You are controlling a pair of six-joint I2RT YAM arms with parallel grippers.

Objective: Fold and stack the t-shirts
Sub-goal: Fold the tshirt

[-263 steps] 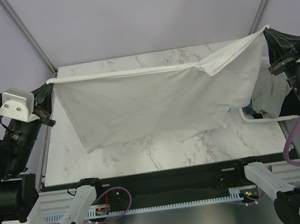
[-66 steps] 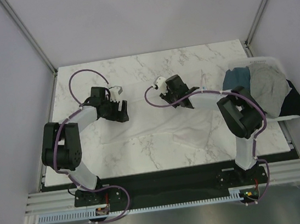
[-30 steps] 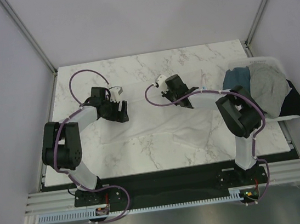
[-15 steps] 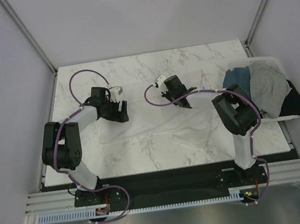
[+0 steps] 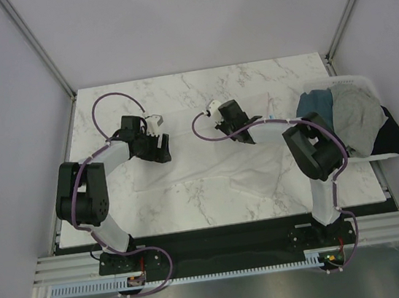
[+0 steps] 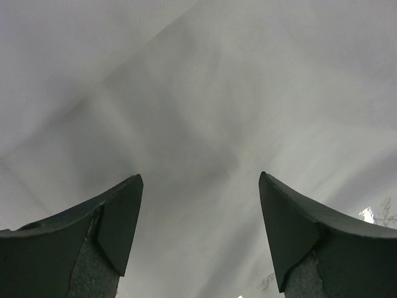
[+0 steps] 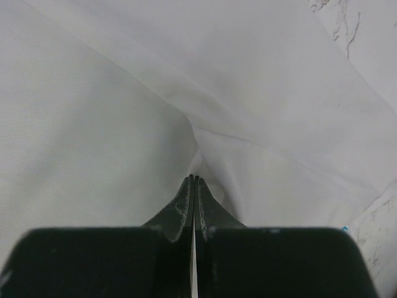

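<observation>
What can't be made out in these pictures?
- Top view: outline of the white cloth t-shirt fades into the pale marble table; arms cover its far edge.
- Right wrist view: tips of the shut right end effector hide whether cloth is pinched.
- Top view: shirts heaped in the white plastic bin overlap; count unclear.

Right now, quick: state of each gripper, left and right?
Left gripper: open, hovering over the white t-shirt, holding nothing.
Right gripper: shut, pinching a fold of the white t-shirt.
</observation>
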